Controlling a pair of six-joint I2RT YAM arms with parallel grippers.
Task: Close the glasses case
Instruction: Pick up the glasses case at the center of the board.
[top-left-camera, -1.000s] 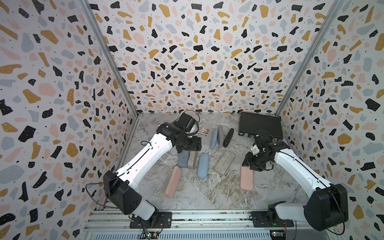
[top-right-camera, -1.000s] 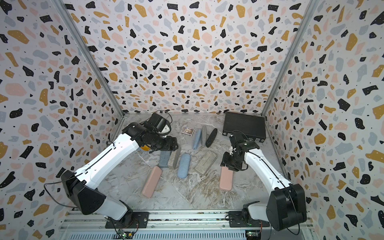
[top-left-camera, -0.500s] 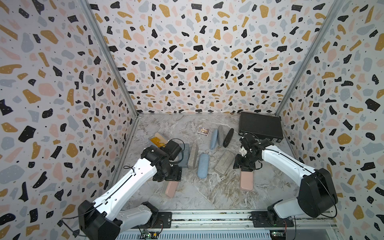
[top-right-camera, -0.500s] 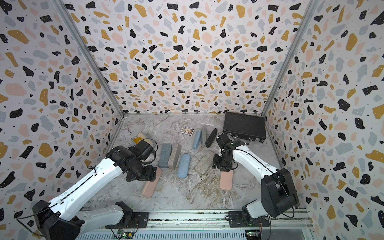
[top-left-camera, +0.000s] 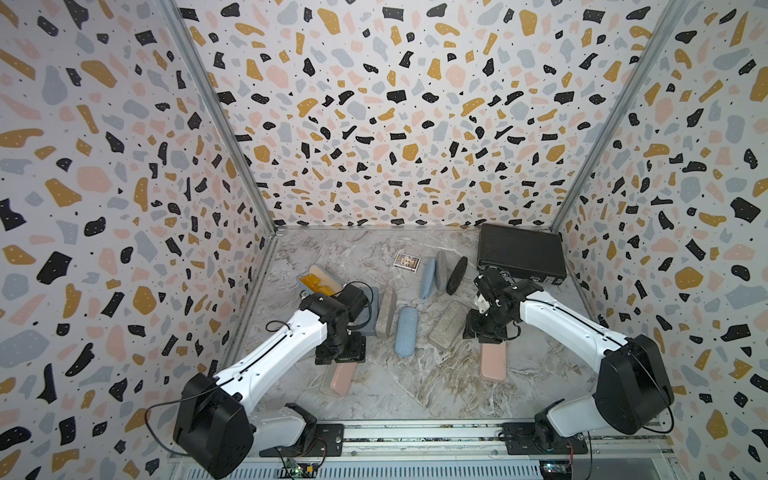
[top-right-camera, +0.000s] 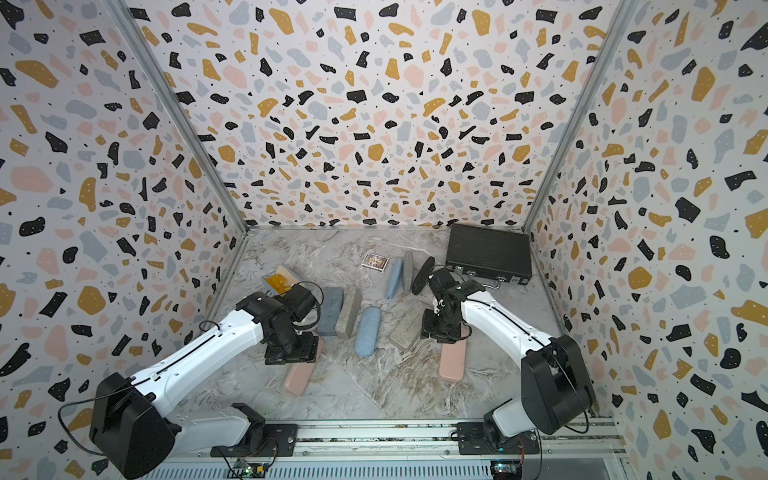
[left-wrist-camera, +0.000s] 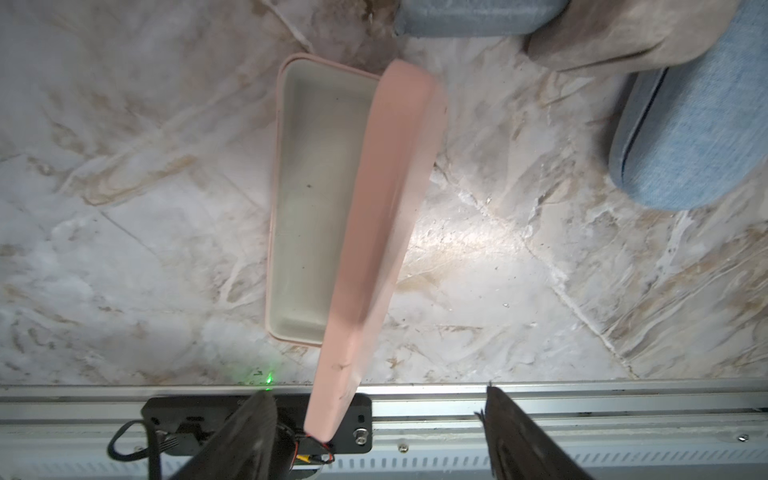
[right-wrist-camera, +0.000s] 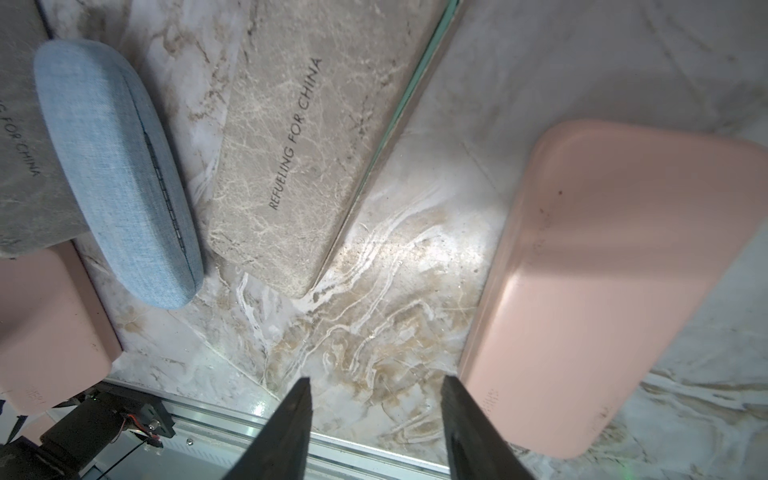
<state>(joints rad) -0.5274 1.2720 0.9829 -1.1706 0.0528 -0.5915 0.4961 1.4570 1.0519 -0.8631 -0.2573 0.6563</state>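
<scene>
The left gripper (left-wrist-camera: 378, 390) has its jaws spread wide, and they clamp nothing. The near end of the pink lid (left-wrist-camera: 386, 187) sits between them, close to one finger (left-wrist-camera: 249, 432) and apart from the other. The right gripper (right-wrist-camera: 376, 379) is open about halfway and empty, hovering over bare marble.

The open glasses case (top-left-camera: 340, 378) lies on the table (left-wrist-camera: 124, 208) near the front rail, on the left arm's side and directly under the left gripper, which hides its far end in both top views. In the left wrist view the pale tray (left-wrist-camera: 311, 187) is empty and the lid stands half raised along one long edge.

The main risk I see is pushing at one end only. That could twist the lid on its hinge, or close it crooked so it never seats on the rim. The marble looks smooth and nothing braces the case, so a sideways shove may slide it rather than fold the lid. It could then drift toward the blue case (left-wrist-camera: 685, 124) or the grey case (left-wrist-camera: 478, 16) just beyond it. A finger that comes down inside the tray would be trapped under the lid. If the hinge is sprung, a light tap may let the lid bounce back up.

The right gripper is well apart from this case, next to a closed pink case (right-wrist-camera: 602, 270) and a stone-patterned case (right-wrist-camera: 299, 145), so it gives no support
</scene>
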